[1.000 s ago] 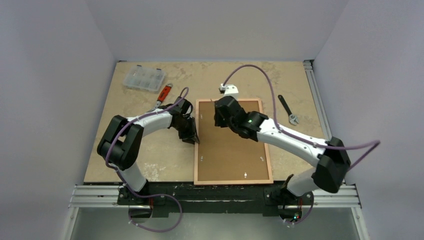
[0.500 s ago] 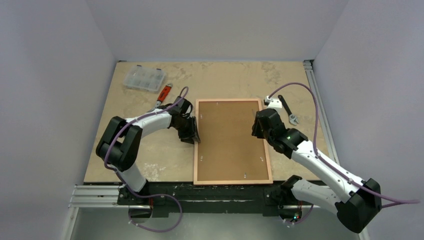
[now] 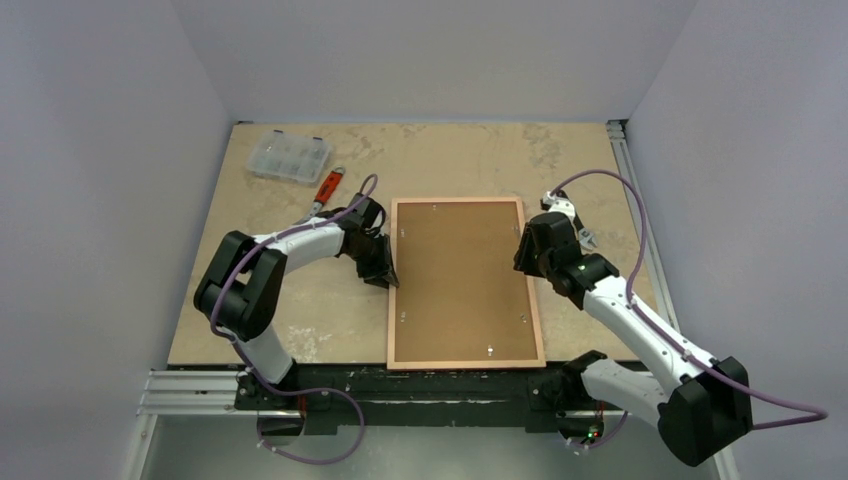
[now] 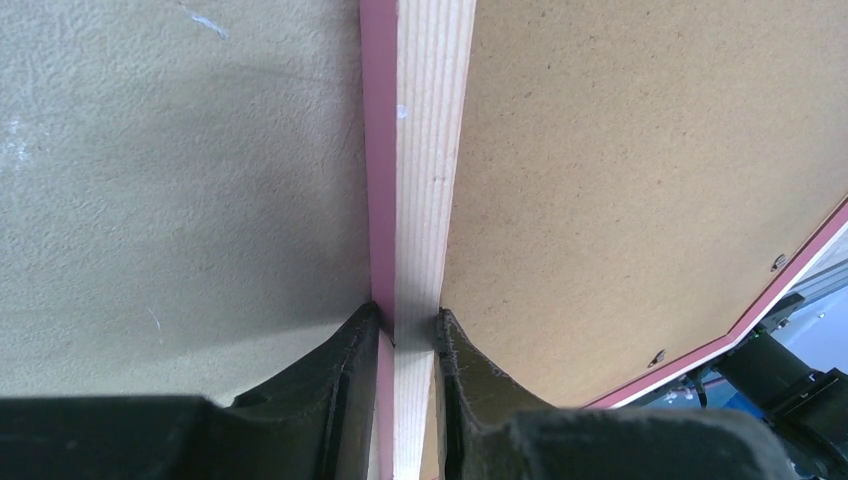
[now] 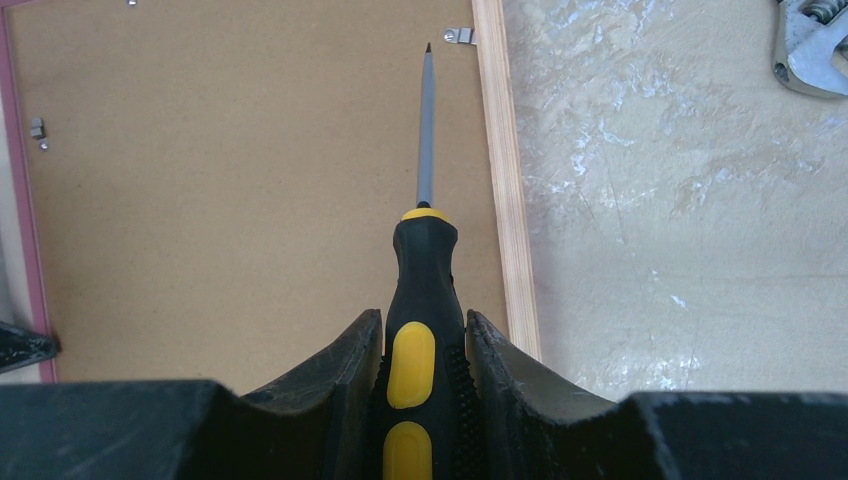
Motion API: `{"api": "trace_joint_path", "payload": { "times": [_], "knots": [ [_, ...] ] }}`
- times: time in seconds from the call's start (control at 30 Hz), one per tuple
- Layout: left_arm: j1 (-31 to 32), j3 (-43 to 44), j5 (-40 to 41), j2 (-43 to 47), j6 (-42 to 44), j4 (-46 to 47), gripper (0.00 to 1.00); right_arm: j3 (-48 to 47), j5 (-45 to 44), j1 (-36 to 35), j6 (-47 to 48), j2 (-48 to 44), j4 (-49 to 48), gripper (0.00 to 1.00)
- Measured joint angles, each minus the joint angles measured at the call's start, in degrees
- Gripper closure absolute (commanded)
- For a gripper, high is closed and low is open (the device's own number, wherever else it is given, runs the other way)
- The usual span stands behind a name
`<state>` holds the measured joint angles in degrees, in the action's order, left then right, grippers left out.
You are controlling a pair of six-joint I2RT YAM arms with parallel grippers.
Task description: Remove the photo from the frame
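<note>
The frame [image 3: 462, 285] lies face down on the table, its brown fibreboard back up, with small metal clips near the pale rim. My left gripper [image 3: 386, 270] is shut on the frame's left rim [image 4: 420, 150], one finger outside the pink edge and one on the board; the left wrist view shows this grip [image 4: 408, 318]. My right gripper [image 3: 528, 250] hangs over the frame's right edge, shut [image 5: 424, 320] on a black-and-yellow screwdriver [image 5: 424, 260]. The screwdriver's tip points close beside a clip [image 5: 459, 36] at the right rim. The photo is hidden under the backing board [image 5: 230, 180].
A clear compartment box [image 3: 290, 155] sits at the far left, with an orange-handled tool [image 3: 327, 188] near it. A metal wrench [image 5: 812, 50] lies right of the frame, partly under my right arm. Aluminium rails [image 3: 430, 392] line the near edge.
My right gripper, still holding the screwdriver, has swung from the frame's upper middle to its right edge. The left gripper has stayed on the left rim.
</note>
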<state>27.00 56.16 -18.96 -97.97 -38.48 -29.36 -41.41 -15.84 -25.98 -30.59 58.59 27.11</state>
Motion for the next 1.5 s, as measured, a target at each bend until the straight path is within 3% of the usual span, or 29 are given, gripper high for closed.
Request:
{"api": "trace_joint_path", "payload": {
  "times": [0.13, 0.37, 1.5],
  "knots": [
    [0.0, 0.2, 0.1, 0.0, 0.0, -0.3, 1.0, 1.0, 2.8, 3.2, 0.9, 1.4, -1.4, 1.0],
    [0.0, 0.3, 0.1, -0.1, -0.1, -0.4, 1.0, 2.7, 6.3, 7.3, 1.8, 2.3, -3.3, 1.0],
    [0.0, 1.0, 0.2, -0.5, 0.0, -1.6, 1.0, 3.3, 11.0, 8.5, 5.3, 10.9, -10.7, 1.0]
  ]
}}
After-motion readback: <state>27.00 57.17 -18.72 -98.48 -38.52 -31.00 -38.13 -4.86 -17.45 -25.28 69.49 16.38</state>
